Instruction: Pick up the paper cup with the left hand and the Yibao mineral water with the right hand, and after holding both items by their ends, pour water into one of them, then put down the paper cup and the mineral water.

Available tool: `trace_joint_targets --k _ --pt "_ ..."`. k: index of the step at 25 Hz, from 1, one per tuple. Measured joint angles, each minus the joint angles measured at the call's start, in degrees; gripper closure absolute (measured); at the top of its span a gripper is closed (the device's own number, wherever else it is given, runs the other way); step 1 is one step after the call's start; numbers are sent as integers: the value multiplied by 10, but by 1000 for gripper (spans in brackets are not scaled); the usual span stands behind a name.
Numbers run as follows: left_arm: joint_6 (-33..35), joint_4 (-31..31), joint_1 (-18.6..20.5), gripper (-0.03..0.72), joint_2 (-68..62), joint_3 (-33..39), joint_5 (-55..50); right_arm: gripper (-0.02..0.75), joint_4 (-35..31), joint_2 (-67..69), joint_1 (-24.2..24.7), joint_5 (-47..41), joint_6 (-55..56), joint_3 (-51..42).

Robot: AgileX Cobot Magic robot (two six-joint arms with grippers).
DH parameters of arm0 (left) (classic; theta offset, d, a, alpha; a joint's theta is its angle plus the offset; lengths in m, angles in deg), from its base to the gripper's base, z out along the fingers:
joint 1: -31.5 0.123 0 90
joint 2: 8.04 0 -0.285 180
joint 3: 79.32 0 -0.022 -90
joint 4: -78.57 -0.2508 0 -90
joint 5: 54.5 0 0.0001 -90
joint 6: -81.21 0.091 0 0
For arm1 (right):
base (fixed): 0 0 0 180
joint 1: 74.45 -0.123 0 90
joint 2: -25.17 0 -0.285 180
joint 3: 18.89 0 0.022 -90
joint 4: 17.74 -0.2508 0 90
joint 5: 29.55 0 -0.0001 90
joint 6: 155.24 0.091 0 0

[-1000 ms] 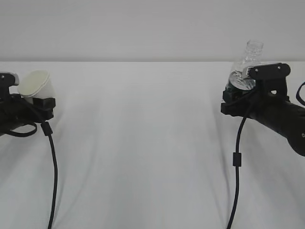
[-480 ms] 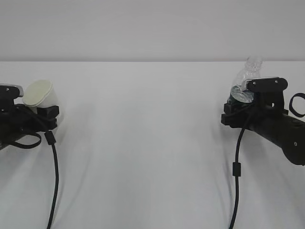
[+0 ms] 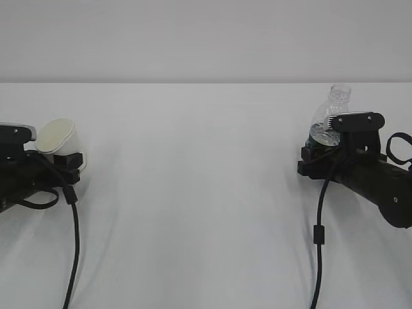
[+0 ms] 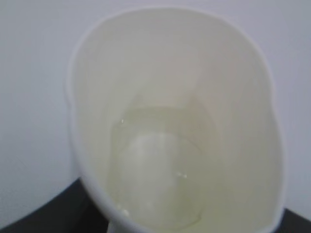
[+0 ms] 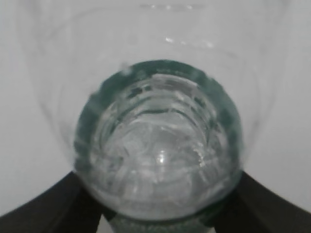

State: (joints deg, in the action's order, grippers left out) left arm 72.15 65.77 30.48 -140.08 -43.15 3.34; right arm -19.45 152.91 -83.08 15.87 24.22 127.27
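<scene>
My left gripper [image 3: 64, 168] is shut on the white paper cup [image 3: 56, 136] at the far left, low over the white table and tilted a little. In the left wrist view the cup [image 4: 175, 121] fills the frame, with a little water pooled in its cream inside. My right gripper [image 3: 322, 151] is shut on the Yibao mineral water [image 3: 329, 114] at the far right, holding it by its lower part, neck up and leaning right. In the right wrist view the bottle [image 5: 158, 145] is seen from above, between the black fingers [image 5: 43, 208].
The white table [image 3: 199, 193] spreads between the two arms. A black cable [image 3: 74, 244] hangs from the left arm and another black cable [image 3: 317, 238] from the right arm, both trailing toward the front edge.
Both arms have sunk lower toward the table. The cup and the bottle have come down with them, and the bottle stands a little more upright.
</scene>
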Motion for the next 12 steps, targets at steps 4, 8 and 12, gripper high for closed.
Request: trace_joint_targets --k 4,8,12 --pt "0 0 0 306 0 0 0 278 0 0 0 0 0 0" --pt "0 0 0 306 -12 0 13 278 0 0 0 -3 0 0" --pt "-5 -4 0 306 -18 -2 25 278 -1 0 0 -4 0 0"
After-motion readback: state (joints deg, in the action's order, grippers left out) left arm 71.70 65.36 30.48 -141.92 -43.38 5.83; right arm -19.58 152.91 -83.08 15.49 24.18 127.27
